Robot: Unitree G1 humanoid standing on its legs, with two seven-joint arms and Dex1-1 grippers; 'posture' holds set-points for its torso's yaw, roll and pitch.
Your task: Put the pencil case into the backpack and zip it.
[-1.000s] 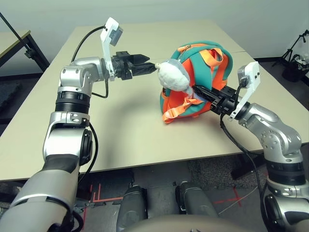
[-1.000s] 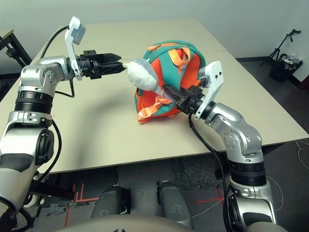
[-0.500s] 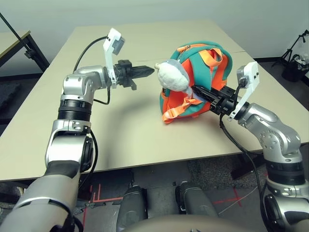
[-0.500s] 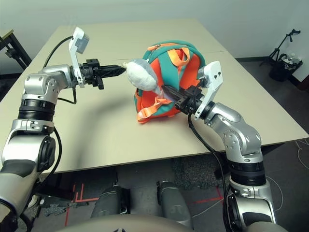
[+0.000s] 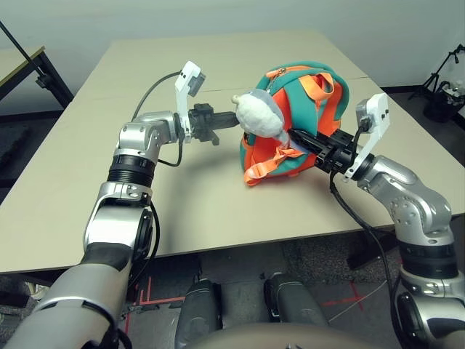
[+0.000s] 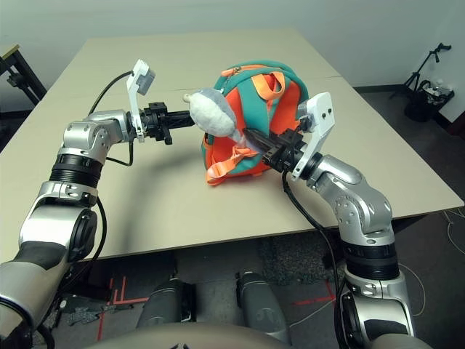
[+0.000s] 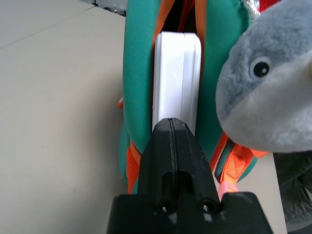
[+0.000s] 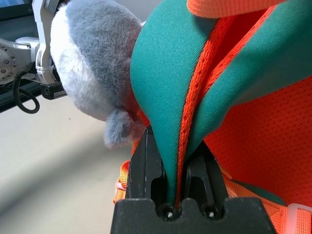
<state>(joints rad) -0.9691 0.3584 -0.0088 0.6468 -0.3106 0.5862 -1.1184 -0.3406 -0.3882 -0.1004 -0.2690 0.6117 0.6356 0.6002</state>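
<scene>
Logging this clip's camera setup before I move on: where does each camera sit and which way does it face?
Left eye: on the head, looking down at the table; both silver forearms show.
Right eye: beside it, same scene.
Left wrist: looks along the shut left tool, tips at the pencil case in the backpack's opening.
Right wrist: looks along the right tool, clamped on the backpack trim.
Shared: the plush toy shows in all four views.

bag opening (image 7: 168, 19) | pencil case (image 7: 176, 78) in it | table (image 5: 87, 145) free
</scene>
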